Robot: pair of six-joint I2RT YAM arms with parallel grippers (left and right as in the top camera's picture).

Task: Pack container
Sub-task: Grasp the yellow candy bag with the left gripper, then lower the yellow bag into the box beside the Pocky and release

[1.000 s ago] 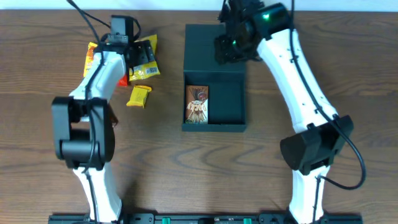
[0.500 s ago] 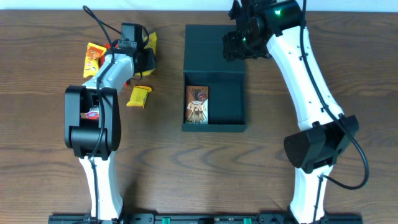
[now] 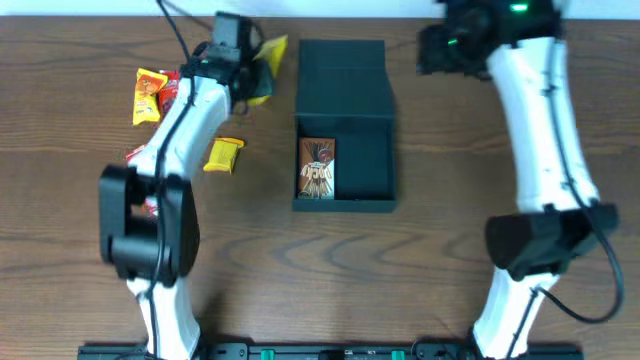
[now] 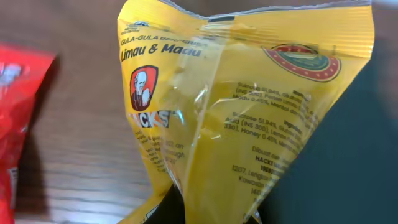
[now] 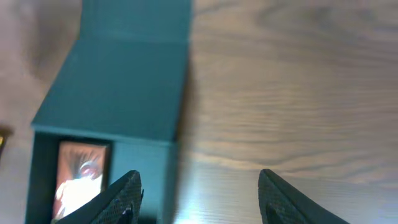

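Observation:
The container (image 3: 345,80) is a dark teal box in the middle of the table, its lid flap lying open toward the far side. A brown snack packet (image 3: 317,167) lies in its left half. My left gripper (image 3: 246,66) is shut on a yellow candy packet (image 3: 268,60), held just off the container's far-left corner. In the left wrist view the yellow packet (image 4: 249,93) fills most of the frame, pinched at its bottom edge. My right gripper (image 3: 440,48) hangs open and empty to the right of the lid; the container (image 5: 118,93) lies at its left.
Loose snacks lie on the wooden table to the left: an orange-yellow packet (image 3: 148,95), a red packet (image 3: 170,90), a small yellow packet (image 3: 223,155) and a red-and-white one (image 3: 140,155). The red packet (image 4: 18,112) shows beside the held one.
My left gripper closed on the yellow packet and carried it right, toward the container. My right arm swung right, off the lid and out over bare table.

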